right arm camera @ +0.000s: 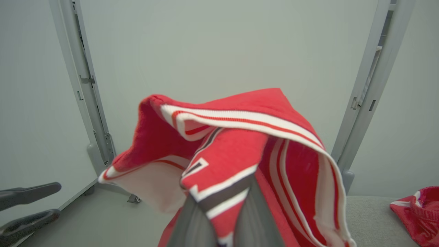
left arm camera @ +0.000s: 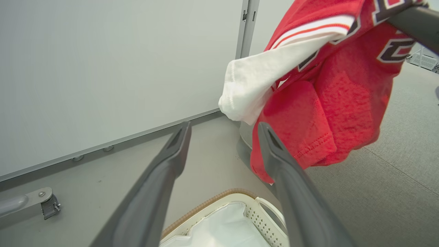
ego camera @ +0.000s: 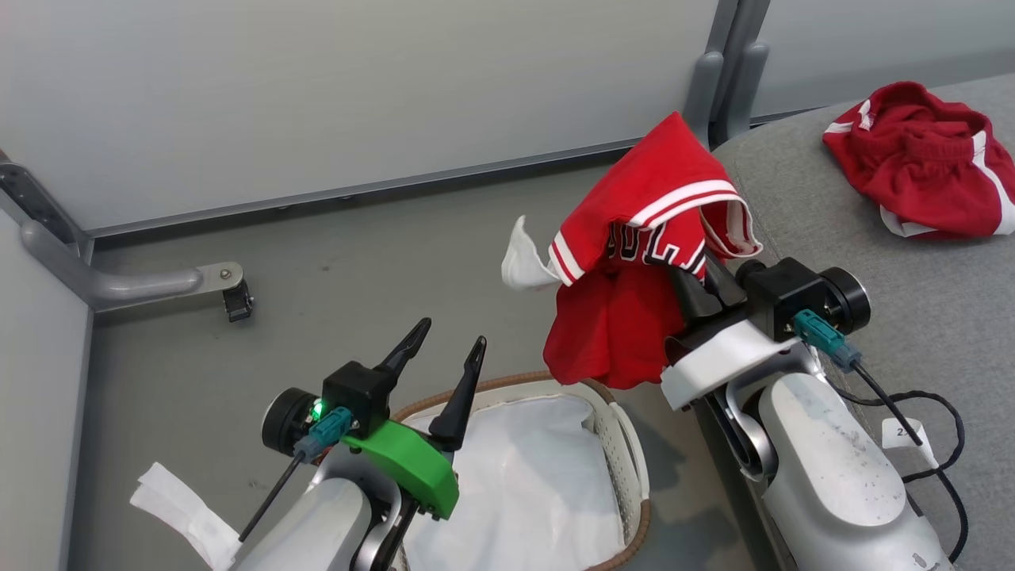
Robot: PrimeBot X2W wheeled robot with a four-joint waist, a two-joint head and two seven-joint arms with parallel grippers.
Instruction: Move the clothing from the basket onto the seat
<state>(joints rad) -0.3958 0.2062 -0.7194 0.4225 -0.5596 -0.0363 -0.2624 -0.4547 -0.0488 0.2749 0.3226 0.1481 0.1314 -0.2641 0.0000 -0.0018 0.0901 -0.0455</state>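
My right gripper [ego camera: 702,270] is shut on a red jersey [ego camera: 634,270] with white stripes and lettering, held in the air between the basket and the seat. The jersey [right arm camera: 240,154] drapes over my right fingers [right arm camera: 247,212]. It also hangs just beyond the left fingertips, as red jersey [left arm camera: 325,103]. My left gripper [ego camera: 452,345] stands open and empty above the basket [ego camera: 626,444], a cream perforated tub with a brown rim holding a white liner. A second red garment [ego camera: 924,162] lies on the grey seat [ego camera: 872,270] at the right.
Grey partition walls [ego camera: 317,95] with metal feet [ego camera: 158,281] stand behind the grey floor. A white paper strip [ego camera: 178,507] lies at the lower left. A black cable [ego camera: 928,444] trails from my right arm over the seat.
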